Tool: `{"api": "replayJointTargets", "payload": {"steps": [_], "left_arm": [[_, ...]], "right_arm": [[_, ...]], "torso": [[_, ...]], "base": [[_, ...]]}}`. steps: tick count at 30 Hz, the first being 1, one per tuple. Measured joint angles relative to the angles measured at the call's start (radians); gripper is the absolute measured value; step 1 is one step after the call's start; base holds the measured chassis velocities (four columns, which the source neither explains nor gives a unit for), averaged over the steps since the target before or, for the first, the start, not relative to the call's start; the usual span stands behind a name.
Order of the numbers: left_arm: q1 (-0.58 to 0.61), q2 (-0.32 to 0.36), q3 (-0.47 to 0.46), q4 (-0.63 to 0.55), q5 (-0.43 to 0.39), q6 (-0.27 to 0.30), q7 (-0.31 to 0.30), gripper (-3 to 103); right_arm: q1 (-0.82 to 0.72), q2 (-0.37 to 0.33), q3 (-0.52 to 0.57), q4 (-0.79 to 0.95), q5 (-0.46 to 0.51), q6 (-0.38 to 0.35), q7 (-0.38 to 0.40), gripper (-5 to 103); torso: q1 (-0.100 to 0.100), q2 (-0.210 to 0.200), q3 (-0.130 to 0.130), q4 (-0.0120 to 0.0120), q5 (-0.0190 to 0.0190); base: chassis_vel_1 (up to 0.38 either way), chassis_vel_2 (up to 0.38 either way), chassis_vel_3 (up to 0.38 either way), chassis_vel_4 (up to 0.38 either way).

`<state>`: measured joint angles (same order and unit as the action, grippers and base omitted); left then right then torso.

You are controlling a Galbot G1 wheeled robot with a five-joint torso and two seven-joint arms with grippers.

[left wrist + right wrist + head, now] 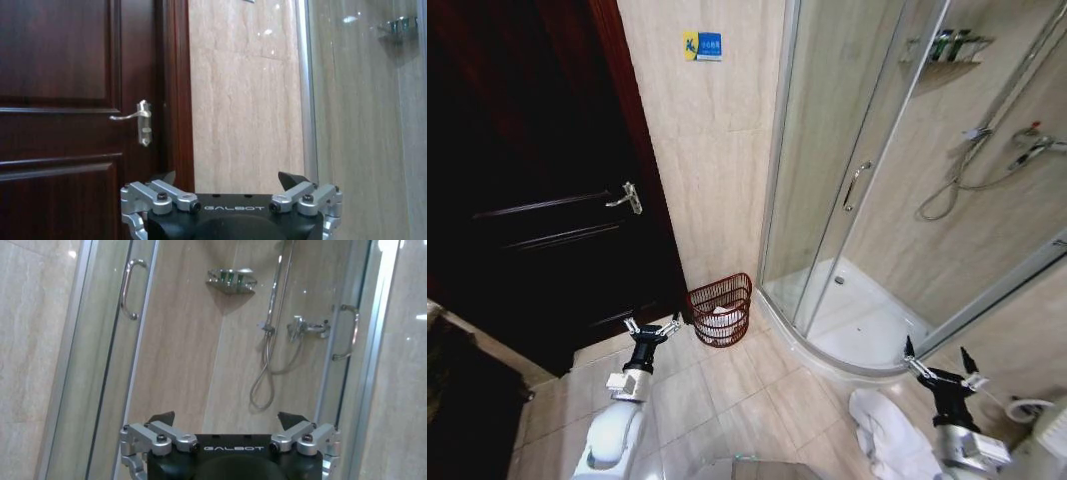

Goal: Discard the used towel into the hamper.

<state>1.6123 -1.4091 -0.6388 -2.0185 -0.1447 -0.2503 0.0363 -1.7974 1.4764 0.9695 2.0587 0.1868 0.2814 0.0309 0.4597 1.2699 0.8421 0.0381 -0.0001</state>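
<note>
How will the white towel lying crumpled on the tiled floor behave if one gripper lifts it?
The crumpled white cloth towel on the beige tiled floor lies in soft folds, so it will probably hang limp and droop. It looks bulky, so loose ends may trail. The right gripper, jaws open, is above it and would likely grip folds easily; cloth rarely slips.

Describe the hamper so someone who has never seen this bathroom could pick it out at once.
Find the dark wooden door and the glass shower enclosure; between them runs a strip of beige tiled wall. The hamper stands on the floor at its foot. It is the only red-brown openwork basket, with something white inside; the white towel lies apart, near the right gripper.
</note>
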Motion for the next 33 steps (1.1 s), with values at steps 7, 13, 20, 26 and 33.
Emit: {"api": "replayJointTargets", "payload": {"steps": [7, 13, 20, 26, 33], "left_arm": [[-0.004, -0.01, 0.003, 0.003, 0.004, 0.001, -0.003, 100], [-0.007, -0.011, 0.003, 0.006, 0.007, 0.0, -0.004, 100], [-0.01, -0.002, -0.002, 0.015, 0.007, -0.004, -0.004, 100], [-0.014, 0.002, 0.0, 0.02, 0.007, -0.007, -0.004, 100], [-0.014, 0.016, -0.001, 0.027, -0.002, -0.017, -0.004, 100]], "right_arm": [[0.007, -0.004, 0.002, -0.011, 0.007, 0.008, 0.005, 100], [0.011, -0.005, 0.002, -0.019, 0.008, 0.01, 0.01, 100], [0.021, -0.003, 0.005, -0.025, 0.016, 0.01, 0.014, 100], [0.023, 0.004, 0.007, -0.028, 0.017, 0.009, 0.015, 100], [0.023, 0.016, 0.009, -0.028, 0.013, 0.01, 0.015, 100]], "torso": [[0.0, 0.0, 0.0, 0.0, 0.0], [0.0, 0.0, 0.0, 0.0, -0.0003], [0.0, 0.0, 0.0, 0.0001, 0.0008], [0.0, 0.0, 0.0, 0.0002, 0.0006], [0.0, 0.0, 0.0, -0.0005, 0.0002]], "base": [[0.153, -0.2, -0.151, 0.189], [0.1, -0.248, -0.095, 0.232], [-0.025, -0.311, 0.034, 0.316], [-0.131, -0.366, 0.133, 0.364], [-0.23, -0.377, 0.201, 0.37]]}}
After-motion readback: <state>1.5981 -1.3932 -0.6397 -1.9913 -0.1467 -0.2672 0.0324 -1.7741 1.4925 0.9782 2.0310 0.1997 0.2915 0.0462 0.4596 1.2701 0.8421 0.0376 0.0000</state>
